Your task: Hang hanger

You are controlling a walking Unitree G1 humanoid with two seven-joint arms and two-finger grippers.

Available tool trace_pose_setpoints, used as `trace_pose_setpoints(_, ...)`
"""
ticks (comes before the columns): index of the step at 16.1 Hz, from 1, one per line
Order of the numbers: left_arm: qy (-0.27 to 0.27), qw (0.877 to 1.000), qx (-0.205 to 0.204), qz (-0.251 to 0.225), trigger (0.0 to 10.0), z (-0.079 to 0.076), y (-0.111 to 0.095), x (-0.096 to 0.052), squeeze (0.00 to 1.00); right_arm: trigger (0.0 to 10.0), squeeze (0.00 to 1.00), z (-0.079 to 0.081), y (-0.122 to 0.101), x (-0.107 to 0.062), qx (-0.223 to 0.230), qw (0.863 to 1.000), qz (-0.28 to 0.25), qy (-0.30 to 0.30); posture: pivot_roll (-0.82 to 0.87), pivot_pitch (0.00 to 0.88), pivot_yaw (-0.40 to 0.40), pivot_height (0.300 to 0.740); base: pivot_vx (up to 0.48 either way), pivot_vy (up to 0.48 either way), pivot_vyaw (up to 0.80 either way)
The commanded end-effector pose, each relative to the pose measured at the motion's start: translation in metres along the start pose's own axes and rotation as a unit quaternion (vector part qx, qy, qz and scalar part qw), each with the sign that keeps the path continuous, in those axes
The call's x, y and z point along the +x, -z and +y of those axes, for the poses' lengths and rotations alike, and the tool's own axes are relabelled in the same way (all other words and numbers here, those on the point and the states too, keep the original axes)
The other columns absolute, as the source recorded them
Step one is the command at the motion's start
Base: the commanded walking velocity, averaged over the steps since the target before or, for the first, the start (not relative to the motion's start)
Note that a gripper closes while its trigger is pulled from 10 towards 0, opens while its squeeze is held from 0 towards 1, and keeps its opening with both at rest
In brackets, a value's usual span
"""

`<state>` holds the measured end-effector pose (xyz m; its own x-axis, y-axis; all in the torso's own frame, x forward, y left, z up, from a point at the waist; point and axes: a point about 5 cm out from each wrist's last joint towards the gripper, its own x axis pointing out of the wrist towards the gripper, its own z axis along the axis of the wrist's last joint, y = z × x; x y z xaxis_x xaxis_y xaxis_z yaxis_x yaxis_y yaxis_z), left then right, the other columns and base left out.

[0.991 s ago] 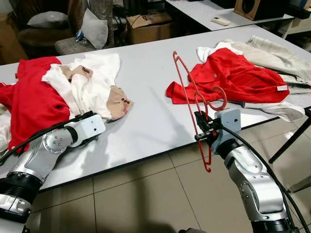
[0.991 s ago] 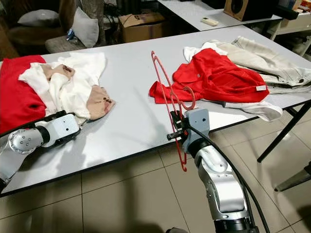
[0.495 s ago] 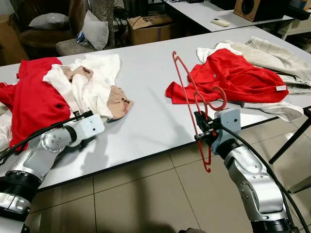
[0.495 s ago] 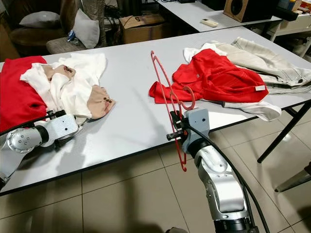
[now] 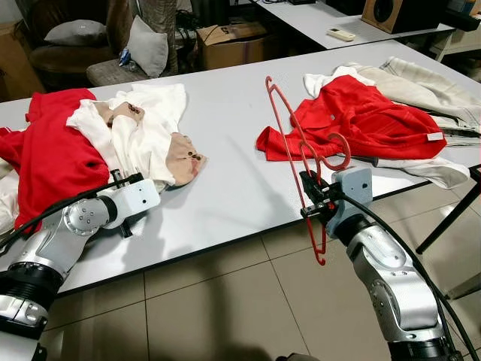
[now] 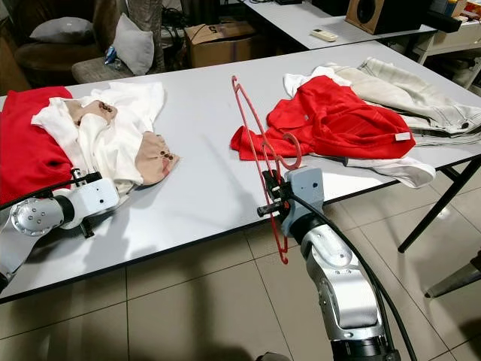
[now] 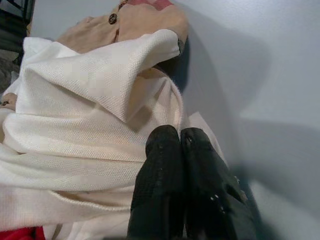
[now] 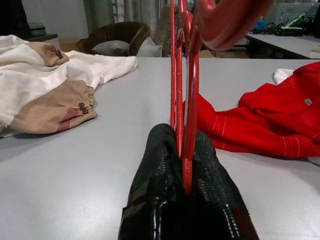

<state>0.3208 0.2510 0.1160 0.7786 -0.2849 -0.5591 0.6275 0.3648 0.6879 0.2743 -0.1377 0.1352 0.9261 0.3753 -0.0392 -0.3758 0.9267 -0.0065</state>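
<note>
Your left arm has crept a touch further in over the last second, so the left gripper now has its two black fingers pressed together, with their tips closed on the edge of the cream-white knitted shirt with tan cuffs; the shirt's edge is pinched between them. That shirt lies crumpled half over the red garment on the left on the long pale grey table, so you look to be taking hold of its edge to lift it. On the other side nothing has shifted: your right gripper has its fingers clamped tight on the thin red plastic hanger, squeezing the lower rods between the pads. You're holding that hanger upright and edge-on, just off the table's near edge, with its curled hook pointing right toward the rumpled red top. That top rests on the beige trousers at the far right. Holding it upright like that keeps the shoulders free, which I'd judge is meant for threading a garment on. No rail or rack shows yet, so hanging is still well ahead of you.
</note>
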Motion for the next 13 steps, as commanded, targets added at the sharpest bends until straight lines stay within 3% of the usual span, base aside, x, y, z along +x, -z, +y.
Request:
trace_pose_setpoints(1,0.003,1.000,-0.011,0.006,0.0,0.006,0.002,-0.002,0.00,10.0,0.00,-0.001,-0.004,0.002,-0.004,1.000,-0.008,-0.004,-0.07,0.000,0.041,0.740,0.000,0.000,0.00)
trace_pose_setpoints(4,0.018,0.989,-0.140,-0.034,0.0,0.005,-0.005,0.001,0.00,10.0,0.00,0.001,-0.004,-0.002,0.000,0.999,-0.007,-0.032,-0.08,0.000,0.045,0.740,0.000,0.000,0.00)
trace_pose_setpoints(6,0.013,0.953,-0.277,-0.120,0.0,0.017,-0.028,0.001,0.00,10.0,0.00,0.005,-0.001,-0.009,-0.001,0.996,0.009,-0.088,-0.08,0.000,0.051,0.740,0.000,0.000,0.00)
trace_pose_setpoints(7,0.010,0.943,-0.303,-0.137,0.0,0.021,-0.034,0.001,0.00,10.0,0.00,0.005,-0.001,-0.012,0.000,0.995,0.012,-0.100,-0.08,0.000,0.058,0.740,0.000,0.000,0.00)
trace_pose_setpoints(8,0.005,0.916,-0.361,-0.173,0.0,0.032,-0.044,0.000,0.00,9.7,0.00,0.003,-0.001,-0.017,0.006,0.993,0.017,-0.121,-0.09,0.000,0.063,0.740,0.000,0.000,0.00)
trace_pose_setpoints(9,0.003,0.896,-0.396,-0.200,0.0,0.040,-0.052,-0.001,0.00,6.5,0.00,0.003,-0.002,-0.022,0.013,0.990,0.016,-0.139,-0.09,0.000,0.065,0.740,0.000,0.000,0.00)
trace_pose_setpoints(10,-0.001,0.882,-0.417,-0.217,0.0,0.046,-0.056,-0.003,0.00,5.0,0.00,0.003,-0.003,-0.024,0.016,0.988,0.015,-0.151,-0.09,0.000,0.067,0.740,0.000,0.000,0.00)
trace_pose_setpoints(11,-0.025,0.832,-0.476,-0.283,0.0,0.071,-0.072,-0.013,0.00,3.7,0.00,0.003,-0.007,-0.035,0.027,0.980,0.016,-0.198,-0.09,0.000,0.071,0.740,0.000,0.000,0.00)
trace_pose_setpoints(12,-0.031,0.818,-0.489,-0.302,0.0,0.079,-0.076,-0.016,0.00,3.7,0.00,0.004,-0.008,-0.039,0.031,0.977,0.017,-0.210,-0.09,0.000,0.071,0.740,0.000,0.000,0.00)
trace_pose_setpoints(13,-0.044,0.797,-0.509,-0.322,0.0,0.091,-0.081,-0.022,0.00,3.0,0.00,0.004,-0.009,-0.044,0.032,0.973,0.022,-0.229,-0.09,0.000,0.073,0.740,0.000,0.000,0.00)
